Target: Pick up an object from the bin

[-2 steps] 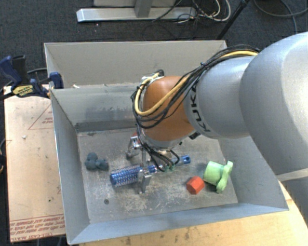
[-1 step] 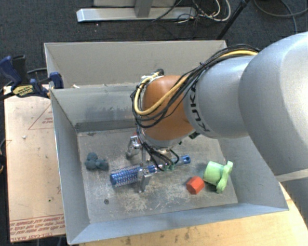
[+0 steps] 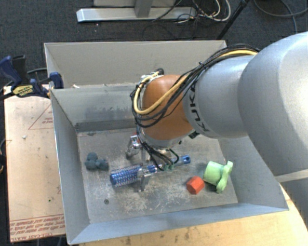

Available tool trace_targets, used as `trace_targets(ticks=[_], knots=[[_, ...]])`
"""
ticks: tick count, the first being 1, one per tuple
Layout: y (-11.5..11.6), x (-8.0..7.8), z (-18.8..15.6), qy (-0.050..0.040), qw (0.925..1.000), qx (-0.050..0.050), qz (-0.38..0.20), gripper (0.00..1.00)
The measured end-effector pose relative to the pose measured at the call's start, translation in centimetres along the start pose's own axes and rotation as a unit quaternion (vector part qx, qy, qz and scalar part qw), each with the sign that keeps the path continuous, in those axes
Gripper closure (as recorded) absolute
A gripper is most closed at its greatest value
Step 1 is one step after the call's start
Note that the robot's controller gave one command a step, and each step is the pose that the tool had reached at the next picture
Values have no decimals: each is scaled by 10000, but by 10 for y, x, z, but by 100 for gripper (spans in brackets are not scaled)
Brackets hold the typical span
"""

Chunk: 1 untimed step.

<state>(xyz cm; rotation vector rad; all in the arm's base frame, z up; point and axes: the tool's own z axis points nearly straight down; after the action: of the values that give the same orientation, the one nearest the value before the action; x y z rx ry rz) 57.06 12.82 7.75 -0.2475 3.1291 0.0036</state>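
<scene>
while flat on bin floor (image 3: 158, 198), blue brush (image 3: 124, 176) just left of tool (image 3: 143, 173)

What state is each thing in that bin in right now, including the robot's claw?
Gripper: low, over the brush's middle.
Brush: blue, lying flat, bristle end to the left.
Grey lump: lying loose at left, apart from the rest.
Red block: resting flat, just beside the green piece.
Green piece: lying on its side at right.
</scene>
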Motion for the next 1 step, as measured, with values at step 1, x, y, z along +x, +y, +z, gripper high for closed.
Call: trace_targets(ticks=[1], knots=[[0,-1,0,1,10000,0,12,0]])
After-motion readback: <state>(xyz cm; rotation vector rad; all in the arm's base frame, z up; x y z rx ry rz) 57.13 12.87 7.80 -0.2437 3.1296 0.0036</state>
